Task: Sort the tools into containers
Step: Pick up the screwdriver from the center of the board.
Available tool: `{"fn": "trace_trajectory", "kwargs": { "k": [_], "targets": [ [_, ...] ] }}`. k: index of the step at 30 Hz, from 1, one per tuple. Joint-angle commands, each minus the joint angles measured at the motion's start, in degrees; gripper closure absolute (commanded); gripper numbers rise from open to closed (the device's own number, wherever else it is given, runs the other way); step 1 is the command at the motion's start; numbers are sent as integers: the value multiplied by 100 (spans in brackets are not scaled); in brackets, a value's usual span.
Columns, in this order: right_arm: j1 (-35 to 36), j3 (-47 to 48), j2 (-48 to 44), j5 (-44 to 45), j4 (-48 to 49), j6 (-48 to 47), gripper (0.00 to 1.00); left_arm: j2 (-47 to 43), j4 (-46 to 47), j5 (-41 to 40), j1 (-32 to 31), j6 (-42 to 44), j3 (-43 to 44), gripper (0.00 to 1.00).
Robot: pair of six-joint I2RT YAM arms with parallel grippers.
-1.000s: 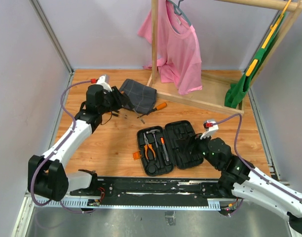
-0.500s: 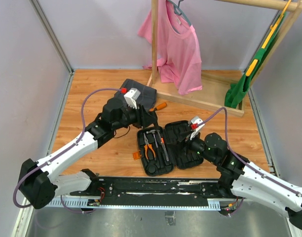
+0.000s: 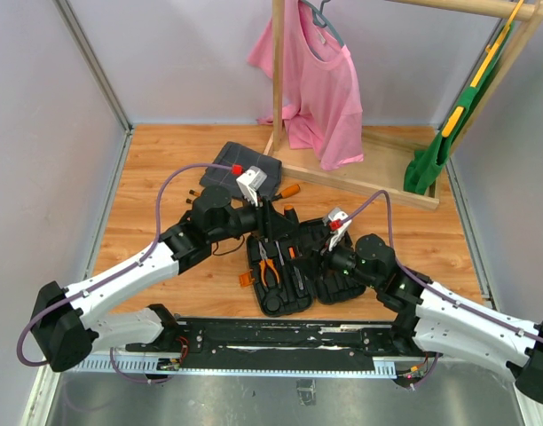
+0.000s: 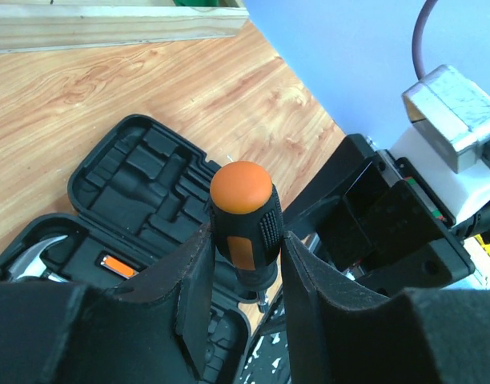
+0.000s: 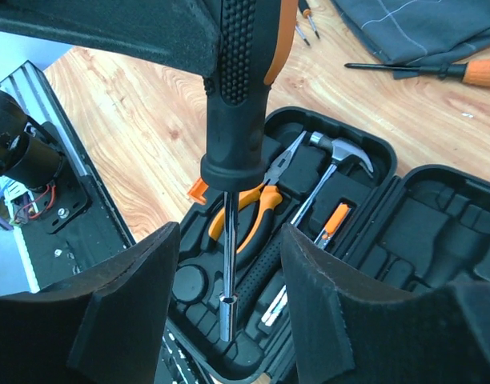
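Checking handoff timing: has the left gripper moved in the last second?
Yes. The left gripper swung from beside the grey cloth rightward and nearer, and now sits over the open tool case, gripping a screwdriver.

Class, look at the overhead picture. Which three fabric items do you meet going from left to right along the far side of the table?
Grey checked cloth → pink shirt → green fabric.

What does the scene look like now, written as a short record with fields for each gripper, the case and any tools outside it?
Left gripper: shut on screwdriver, shaft down above case
Right gripper: open, jaws astride the shaft, not touching
Case: open, holds pliers and hammer
Outside: loose screwdriver on table by grey cloth
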Motion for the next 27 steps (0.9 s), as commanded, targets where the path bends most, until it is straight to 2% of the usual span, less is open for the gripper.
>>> {"fn": "trace_trajectory", "kwargs": {
  "k": [1,4,16,21,25,27],
  "targets": [
    [78,-103,112,-298,439,114,49,-155,343,-47,-81,-35,56,100],
    [81,-107,198,-413,462,116,57,-155,321,-79,-82,-15,96,99],
    [81,-348,149,-471,480,165,71,-230,294,-186,-91,-5,116,99],
    [74,-394,188,-469,505,164,82,-291,279,-184,-94,3,103,100],
    [75,-363,181,-369,549,126,97,-278,309,-55,-96,-27,94,99],
    [71,-323,131,-240,560,82,99,-282,298,-16,-91,-24,96,98]
  ]
}}
